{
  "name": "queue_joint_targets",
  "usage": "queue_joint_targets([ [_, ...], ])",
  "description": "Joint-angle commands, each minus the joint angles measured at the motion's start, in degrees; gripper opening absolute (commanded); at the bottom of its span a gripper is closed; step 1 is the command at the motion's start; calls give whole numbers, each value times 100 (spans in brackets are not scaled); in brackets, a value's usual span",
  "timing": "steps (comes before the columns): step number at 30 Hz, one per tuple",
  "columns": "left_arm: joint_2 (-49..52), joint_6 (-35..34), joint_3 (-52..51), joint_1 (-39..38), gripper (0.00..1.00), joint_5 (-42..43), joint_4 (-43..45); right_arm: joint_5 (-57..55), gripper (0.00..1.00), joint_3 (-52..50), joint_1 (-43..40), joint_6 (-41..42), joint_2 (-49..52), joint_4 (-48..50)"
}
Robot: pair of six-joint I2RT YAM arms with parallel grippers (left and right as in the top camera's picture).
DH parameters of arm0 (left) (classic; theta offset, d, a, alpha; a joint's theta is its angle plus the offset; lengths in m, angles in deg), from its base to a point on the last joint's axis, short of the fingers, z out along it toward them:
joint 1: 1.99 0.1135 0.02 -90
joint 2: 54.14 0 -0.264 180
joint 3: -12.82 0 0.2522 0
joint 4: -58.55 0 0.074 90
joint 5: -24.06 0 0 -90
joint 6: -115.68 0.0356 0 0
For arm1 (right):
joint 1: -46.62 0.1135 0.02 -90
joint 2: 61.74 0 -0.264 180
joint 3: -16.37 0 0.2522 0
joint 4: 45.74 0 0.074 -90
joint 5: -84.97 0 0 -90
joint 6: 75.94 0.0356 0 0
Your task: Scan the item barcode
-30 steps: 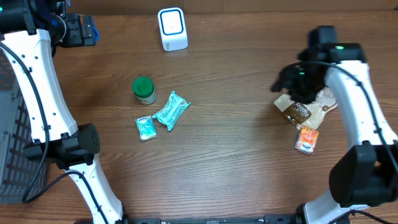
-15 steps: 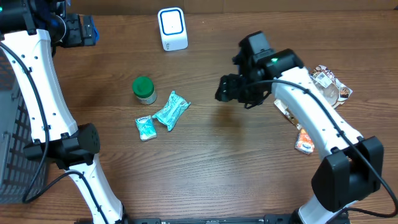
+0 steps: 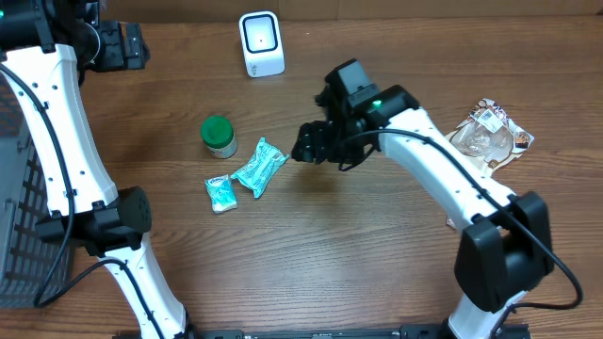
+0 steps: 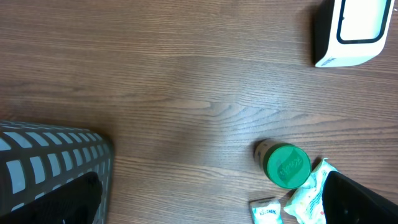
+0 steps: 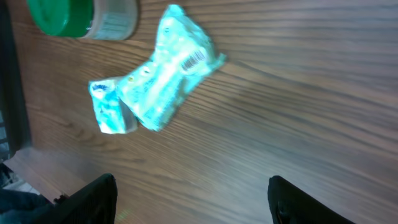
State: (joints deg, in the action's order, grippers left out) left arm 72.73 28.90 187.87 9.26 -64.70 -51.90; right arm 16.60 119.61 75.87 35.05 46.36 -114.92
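The white barcode scanner (image 3: 261, 43) stands at the back of the table and also shows in the left wrist view (image 4: 351, 28). A large teal packet (image 3: 259, 167) (image 5: 165, 81), a small teal packet (image 3: 220, 194) (image 5: 109, 112) and a green-lidded jar (image 3: 218, 135) (image 5: 81, 15) lie left of centre. My right gripper (image 3: 311, 146) (image 5: 193, 199) hovers just right of the large teal packet, open, with only bare wood between its fingers. My left gripper (image 3: 118, 45) (image 4: 205, 199) is high at the back left, open and empty.
A brown and white snack packet (image 3: 490, 134) lies at the right. A grey slatted basket (image 4: 50, 162) stands at the left edge under the left arm. The right arm stretches across the table's middle right.
The right arm has swung from the packets on the right across the table to beside the teal packets, carrying nothing, its jaws a little wider. The left arm has not moved.
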Motion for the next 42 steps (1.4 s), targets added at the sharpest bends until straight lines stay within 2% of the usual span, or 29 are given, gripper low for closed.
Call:
queue_joint_targets([
  [1,-173,66,44,-39,100,-20,-11,184,75,-39,319,59,275,304],
  [11,-173,66,44,-39,100,-20,-11,157,64,-39,824,1871,1104,1401],
  [15,-173,66,44,-39,100,-20,-11,-431,64,-39,1073,2662,1231,1486],
  [17,-173,66,44,-39,100,-20,-11,-704,59,-39,1211,3025,1314,1576],
  [22,-173,66,44,-39,99,-20,-11,-925,48,-39,1399,3143,1493,1965],
  [31,-173,66,44,-39,99,-20,-11,-1368,34,-55,1451,3171,1646,1823],
  [35,-173,66,44,-39,100,-20,-11,-1521,23,-173,1451,3136,1650,1825],
  [40,-173,66,44,-39,100,-20,-11,-1725,21,-385,1451,2796,1650,1762],
  [42,-173,66,44,-39,100,-17,-11,-1740,12,-396,1434,2597,1650,1661],
])
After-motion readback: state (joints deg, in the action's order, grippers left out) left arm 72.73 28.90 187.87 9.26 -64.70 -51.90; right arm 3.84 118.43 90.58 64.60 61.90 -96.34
